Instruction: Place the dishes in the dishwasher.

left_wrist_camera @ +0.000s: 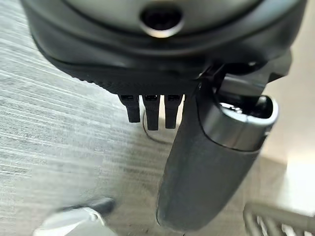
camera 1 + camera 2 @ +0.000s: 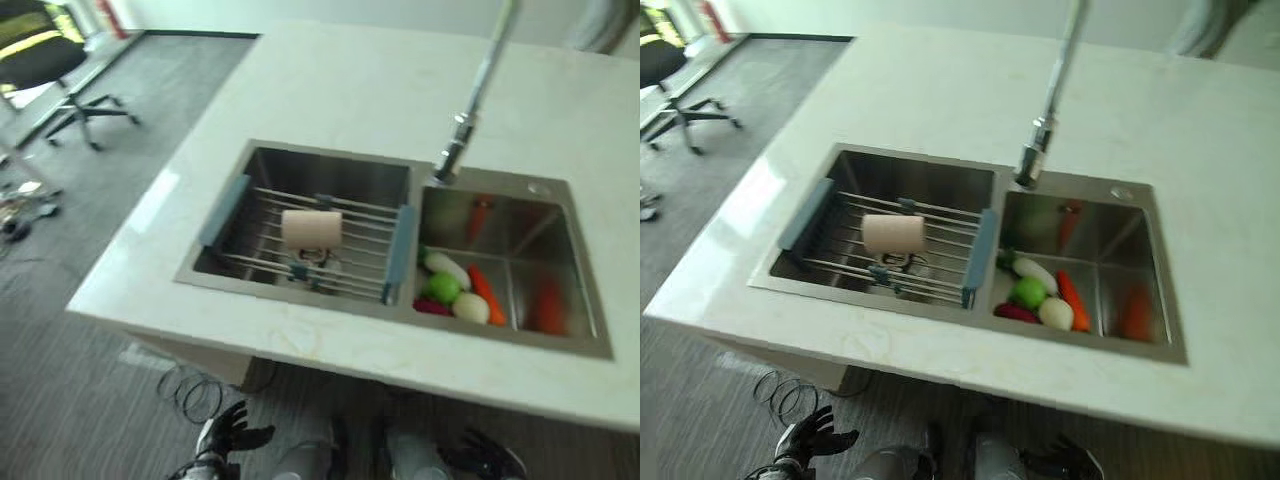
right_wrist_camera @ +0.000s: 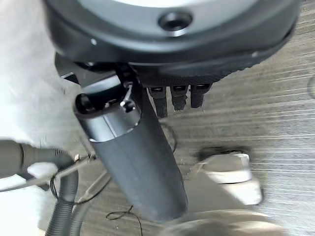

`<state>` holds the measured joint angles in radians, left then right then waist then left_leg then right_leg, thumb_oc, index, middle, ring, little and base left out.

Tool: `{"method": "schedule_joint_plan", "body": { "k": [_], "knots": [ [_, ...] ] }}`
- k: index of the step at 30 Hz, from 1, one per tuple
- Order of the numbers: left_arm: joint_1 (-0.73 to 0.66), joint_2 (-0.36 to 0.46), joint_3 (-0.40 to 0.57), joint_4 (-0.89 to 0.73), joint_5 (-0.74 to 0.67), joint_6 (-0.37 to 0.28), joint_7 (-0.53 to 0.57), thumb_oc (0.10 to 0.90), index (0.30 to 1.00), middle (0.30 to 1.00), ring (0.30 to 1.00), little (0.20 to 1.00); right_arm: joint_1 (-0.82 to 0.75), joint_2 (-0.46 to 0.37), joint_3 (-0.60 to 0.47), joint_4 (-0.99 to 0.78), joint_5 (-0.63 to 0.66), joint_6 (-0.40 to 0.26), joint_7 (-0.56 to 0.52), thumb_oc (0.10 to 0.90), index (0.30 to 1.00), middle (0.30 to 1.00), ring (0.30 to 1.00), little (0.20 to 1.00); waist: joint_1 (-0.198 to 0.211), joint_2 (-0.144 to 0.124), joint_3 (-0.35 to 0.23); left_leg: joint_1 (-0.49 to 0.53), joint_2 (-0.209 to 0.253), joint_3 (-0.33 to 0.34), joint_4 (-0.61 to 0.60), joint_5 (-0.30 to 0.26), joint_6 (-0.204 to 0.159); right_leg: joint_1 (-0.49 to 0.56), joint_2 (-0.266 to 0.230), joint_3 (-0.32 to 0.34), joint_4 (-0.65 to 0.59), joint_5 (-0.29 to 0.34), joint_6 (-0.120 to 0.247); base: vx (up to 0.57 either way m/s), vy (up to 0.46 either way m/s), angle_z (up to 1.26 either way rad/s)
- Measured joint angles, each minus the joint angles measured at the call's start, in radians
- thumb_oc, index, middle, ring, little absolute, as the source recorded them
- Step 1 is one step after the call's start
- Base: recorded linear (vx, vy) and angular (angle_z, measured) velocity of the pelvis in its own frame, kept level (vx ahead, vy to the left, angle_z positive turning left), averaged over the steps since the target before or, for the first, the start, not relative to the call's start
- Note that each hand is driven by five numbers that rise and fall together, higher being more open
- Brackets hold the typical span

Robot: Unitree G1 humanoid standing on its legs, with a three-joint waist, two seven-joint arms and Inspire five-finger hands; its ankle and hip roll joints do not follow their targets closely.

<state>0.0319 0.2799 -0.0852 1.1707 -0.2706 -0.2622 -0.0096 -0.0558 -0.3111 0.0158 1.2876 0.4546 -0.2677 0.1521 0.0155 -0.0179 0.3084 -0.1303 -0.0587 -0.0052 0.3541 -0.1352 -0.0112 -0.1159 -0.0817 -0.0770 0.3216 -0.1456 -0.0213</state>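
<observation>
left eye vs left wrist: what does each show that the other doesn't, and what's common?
Left eye view alone: the white counter, the double sink with its faucet, a beige cup lying on its side on the drying rack across the left basin, vegetables in the right basin, an office chair, and the right robot hand low beside the counter.

Left wrist view alone: a close look along the thumb and relaxed fingers, holding nothing.

Both: the left robot hand hanging over grey carpet.

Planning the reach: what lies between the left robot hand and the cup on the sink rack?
In the left eye view, the counter's front edge and rack bars separate the left robot hand from the cup.
</observation>
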Motion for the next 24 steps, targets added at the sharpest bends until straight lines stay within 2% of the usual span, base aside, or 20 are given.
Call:
{"method": "schedule_joint_plan", "body": {
  "k": [1,3,4,5,6,8,11,14,15,16,21,23,24],
  "knots": [
    [0.003,-0.001,0.0,0.008,0.0,0.002,-0.002,0.8,0.9,0.9,0.9,0.9,-0.01,-0.004,-0.012,-0.015,0.009,-0.004,0.0,0.8,0.9,0.9,0.9,0.9,0.002,0.004,-0.002,-0.013,0.031,-0.001,-0.003,-0.001,-0.007,0.006,-0.004,0.0,-0.013,0.011,-0.002,0.0,0.315,-0.19],
    [-0.003,-0.005,0.0,0.01,-0.001,0.019,-0.002,0.8,0.9,0.9,0.9,0.9,-0.023,-0.023,-0.042,-0.03,0.021,-0.02,-0.001,0.8,0.9,0.9,0.9,0.9,0.007,0.035,-0.008,-0.049,0.154,0.033,-0.028,0.007,-0.017,0.012,-0.005,-0.019,-0.013,0.003,0.016,-0.04,0.276,0.18],
    [-0.011,-0.008,-0.001,0.01,-0.001,0.024,-0.003,0.8,0.9,0.9,0.9,0.9,-0.023,-0.033,-0.05,-0.036,0.022,-0.023,-0.007,0.8,0.9,0.9,0.9,0.9,0.007,0.045,-0.009,-0.059,0.197,0.055,-0.06,0.018,-0.023,0.01,-0.016,-0.03,-0.003,-0.006,0.026,-0.01,0.24,0.24],
    [-0.024,-0.006,-0.001,0.013,0.0,0.028,-0.002,0.8,0.9,0.9,0.9,0.9,-0.023,-0.042,-0.052,-0.037,0.031,-0.032,-0.011,0.8,0.9,0.9,0.9,0.9,0.008,0.06,-0.014,-0.069,0.218,0.087,-0.062,0.049,-0.054,-0.001,-0.03,-0.036,0.005,-0.012,0.041,0.05,0.197,0.27],
    [-0.044,-0.005,0.0,0.036,0.0,0.03,-0.002,0.8,0.9,0.9,0.9,0.9,-0.022,-0.045,-0.054,-0.037,0.052,-0.034,-0.011,0.8,0.9,0.9,0.9,0.9,0.001,0.06,-0.013,-0.075,0.212,0.124,-0.064,0.088,-0.058,-0.004,-0.055,-0.045,0.01,-0.018,0.059,0.08,0.168,0.18],
    [-0.054,-0.006,0.009,0.061,0.0,0.029,0.003,0.8,0.9,0.9,0.9,0.9,-0.016,-0.034,-0.057,-0.025,0.058,-0.02,-0.007,0.8,0.9,0.9,0.9,0.9,0.001,0.038,-0.017,-0.049,0.151,0.156,-0.08,0.084,-0.016,0.002,-0.121,-0.05,0.003,-0.012,0.083,0.07,0.094,-0.02],
    [-0.046,0.009,0.018,0.081,-0.001,0.014,0.004,0.8,0.9,0.9,0.9,0.9,-0.001,-0.001,-0.054,-0.019,0.055,-0.019,0.014,0.8,0.9,0.9,0.9,0.9,-0.005,0.036,-0.017,0.008,0.121,0.196,-0.096,0.058,0.022,0.059,-0.168,-0.109,-0.054,0.032,0.081,0.06,0.002,-0.3],
    [-0.051,0.04,0.046,0.082,-0.002,-0.01,0.004,0.8,0.9,0.9,0.9,0.9,0.007,0.023,-0.048,-0.017,0.056,-0.018,0.027,0.8,0.9,0.9,0.9,0.9,-0.01,0.029,-0.022,0.02,0.12,0.214,-0.101,0.049,0.03,0.058,-0.18,-0.14,-0.112,0.06,0.109,0.07,-0.034,-0.17],
    [-0.049,0.048,0.05,0.084,-0.002,-0.012,0.004,0.8,0.9,0.9,0.9,0.9,0.013,0.025,-0.043,-0.017,0.056,-0.018,0.027,0.8,0.9,0.9,0.9,0.9,-0.011,0.018,-0.03,0.024,0.117,0.218,-0.1,0.043,0.025,0.059,-0.182,-0.134,-0.121,0.087,0.13,0.05,-0.028,-0.19],
    [-0.035,0.048,0.049,0.087,-0.002,-0.012,0.004,0.8,0.9,0.9,0.9,0.9,0.019,0.021,-0.04,-0.017,0.056,-0.018,0.024,0.8,0.9,0.9,0.9,0.9,-0.009,0.019,-0.054,0.027,0.125,0.218,-0.097,0.036,0.011,0.059,-0.168,-0.131,-0.124,0.088,0.152,0.05,-0.026,-0.2],
    [0.001,0.008,0.054,0.077,-0.132,0.002,0.009,0.8,0.9,0.9,0.9,0.9,0.038,-0.016,-0.04,-0.018,0.055,-0.02,0.011,0.8,0.9,0.9,0.9,0.9,-0.01,0.031,-0.1,0.024,0.15,0.218,-0.099,0.028,-0.008,0.036,-0.147,-0.122,-0.097,0.066,0.133,0.02,-0.038,-0.08],
    [0.02,0.01,0.122,0.081,-0.178,0.014,0.038,0.8,0.9,0.9,0.9,0.9,0.051,-0.032,-0.044,-0.018,0.055,-0.019,0.005,0.8,0.9,0.9,0.9,0.9,-0.01,0.035,-0.113,0.007,0.154,0.217,-0.096,0.034,-0.005,0.016,-0.146,-0.122,-0.085,0.061,0.131,0.0,0.0,0.0],
    [0.027,0.015,0.186,0.106,-0.209,0.017,0.055,0.8,0.9,0.9,0.9,0.9,0.059,-0.043,-0.051,-0.017,0.055,-0.014,0.004,0.8,0.9,0.9,0.9,0.9,-0.009,0.04,-0.116,0.007,0.154,0.217,-0.097,0.037,-0.01,0.015,-0.147,-0.122,-0.082,0.059,0.129,0.0,0.0,0.0]
  ]
}}
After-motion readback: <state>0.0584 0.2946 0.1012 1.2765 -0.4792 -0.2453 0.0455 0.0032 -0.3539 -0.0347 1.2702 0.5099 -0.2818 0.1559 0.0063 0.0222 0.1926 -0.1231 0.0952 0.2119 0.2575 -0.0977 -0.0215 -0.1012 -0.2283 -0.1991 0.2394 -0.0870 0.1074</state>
